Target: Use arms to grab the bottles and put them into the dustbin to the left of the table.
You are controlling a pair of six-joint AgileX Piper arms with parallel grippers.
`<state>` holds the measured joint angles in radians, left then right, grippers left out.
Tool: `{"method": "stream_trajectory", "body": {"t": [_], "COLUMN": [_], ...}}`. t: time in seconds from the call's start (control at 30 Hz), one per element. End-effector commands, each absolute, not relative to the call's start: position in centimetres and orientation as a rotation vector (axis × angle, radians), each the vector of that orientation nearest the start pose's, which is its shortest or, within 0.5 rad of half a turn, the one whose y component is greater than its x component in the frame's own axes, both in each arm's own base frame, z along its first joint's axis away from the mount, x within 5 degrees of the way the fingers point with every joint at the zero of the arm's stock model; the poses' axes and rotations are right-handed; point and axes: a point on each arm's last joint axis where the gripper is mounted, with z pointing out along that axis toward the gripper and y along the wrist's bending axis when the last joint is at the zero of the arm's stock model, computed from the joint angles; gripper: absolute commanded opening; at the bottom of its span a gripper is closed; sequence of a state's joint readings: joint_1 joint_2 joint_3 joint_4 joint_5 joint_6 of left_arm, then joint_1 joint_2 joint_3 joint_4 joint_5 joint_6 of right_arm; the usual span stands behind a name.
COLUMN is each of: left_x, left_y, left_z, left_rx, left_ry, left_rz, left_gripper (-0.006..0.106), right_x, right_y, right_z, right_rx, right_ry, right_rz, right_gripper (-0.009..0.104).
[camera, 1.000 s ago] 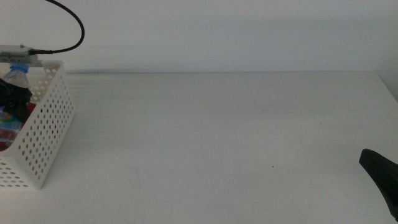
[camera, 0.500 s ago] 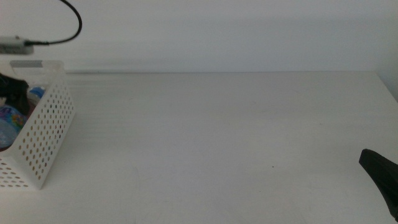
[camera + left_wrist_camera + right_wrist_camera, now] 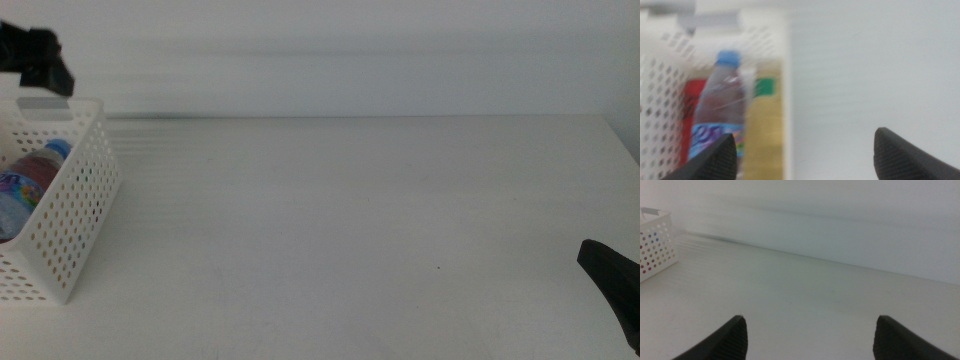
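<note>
**All three bottles in basket, both end effectors empty**

White rectangular plastic basket with round-hole perforated sides (image 3: 72,205) sits at the left edge of the large plain white bench (image 3: 350,220), grey tab (image 3: 45,103) on its far rim. Inside, lying down: small clear water bottle with blue cap (image 3: 717,107), slim red cola can (image 3: 691,107) on one side of it, yellow-liquid bottle with a green patch on its label (image 3: 762,130) on the other, against the basket wall. Water bottle overlaps both neighbours in the left wrist view; exact contact blurred. Middle view shows the blue cap, clear body, colourful label and something red through the basket top (image 3: 35,170).

Left end effector (image 3: 805,155) hangs above the basket rim, dark jaws spread wide, nothing between them. In middle view it shows as a dark blurred shape at the top left corner (image 3: 40,60), above the basket and not touching it.

Right end effector (image 3: 810,332) is raised over the bench on the right side, jaws spread wide, holding nothing, well apart from the basket. Middle view shows one dark tip near the bottom right (image 3: 610,280).
</note>
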<state>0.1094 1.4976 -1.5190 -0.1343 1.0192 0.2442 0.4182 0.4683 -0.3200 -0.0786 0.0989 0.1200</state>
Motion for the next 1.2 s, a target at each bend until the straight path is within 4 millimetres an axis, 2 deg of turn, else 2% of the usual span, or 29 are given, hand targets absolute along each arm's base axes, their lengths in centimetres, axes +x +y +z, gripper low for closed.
{"method": "stream_trajectory", "body": {"t": [0.0, 0.2, 0.4, 0.63, 0.87, 1.17], "left_x": [30.1, 27.3, 24.7, 20.9, 18.0, 17.4], "left_y": [0.6, -3.3, -5.5, -5.9, -4.9, -4.7], "left_z": [42.0, 44.4, 44.6, 41.8, 39.1, 39.1], "left_rx": [0.16, 0.315, 0.357, 0.333, 0.288, 0.191], "left_ry": [2.313, 2.202, 1.993, 1.792, 1.759, 1.743], "left_rz": [-0.067, -0.139, -0.174, -0.19, -0.173, -0.245], "left_gripper": [0.089, 0.089, 0.089, 0.089, 0.089, 0.089], "right_x": [9.9, 9.9, 9.9, 9.9, 9.9, 9.9], "right_y": [4.3, 4.3, 4.3, 4.3, 4.3, 4.3], "right_z": [29.3, 29.3, 29.3, 29.3, 29.3, 29.3], "right_rx": [-0.32, -0.32, -0.32, -0.32, -0.32, -0.32], "right_ry": [1.607, 1.607, 1.607, 1.607, 1.607, 1.607], "right_rz": [0.325, 0.325, 0.325, 0.325, 0.325, 0.325], "right_gripper": [0.066, 0.066, 0.066, 0.066, 0.066, 0.066]}}
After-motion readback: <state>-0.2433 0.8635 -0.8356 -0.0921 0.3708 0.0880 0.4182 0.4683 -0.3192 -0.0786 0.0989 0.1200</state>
